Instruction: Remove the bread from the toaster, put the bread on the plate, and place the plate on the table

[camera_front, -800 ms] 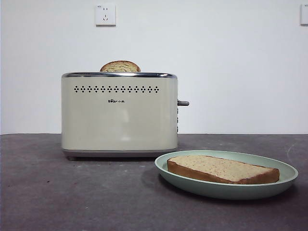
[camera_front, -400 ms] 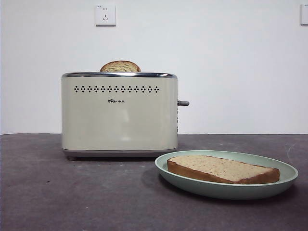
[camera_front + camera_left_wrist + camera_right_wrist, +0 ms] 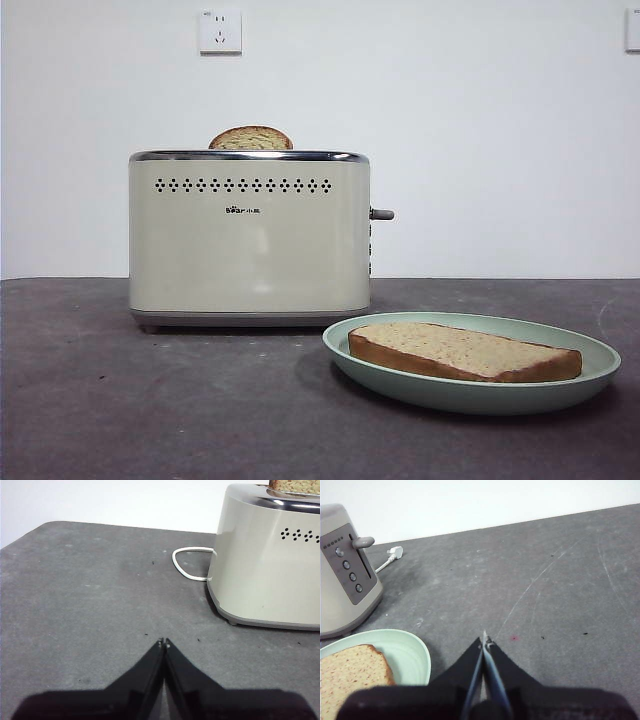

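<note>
The bread [image 3: 463, 351] lies flat on the mint-green plate [image 3: 590, 352], which rests on the dark grey table [image 3: 150, 400] in front of and to the right of the cream toaster [image 3: 249, 240]. Another slice's dome [image 3: 250, 138] pokes out of the toaster's top. My left gripper [image 3: 164, 642] is shut and empty, well off the toaster's [image 3: 270, 565] left end. My right gripper [image 3: 485, 639] is shut and empty, just right of the plate [image 3: 412, 652] and the bread [image 3: 350, 672]. Neither arm shows in the front view.
A white power cord [image 3: 186, 567] loops on the table behind the toaster's left end, and its plug [image 3: 395, 553] lies behind the right end. The grey lever [image 3: 381, 214] sticks out of the toaster's right side. A wall socket [image 3: 220, 31] sits above.
</note>
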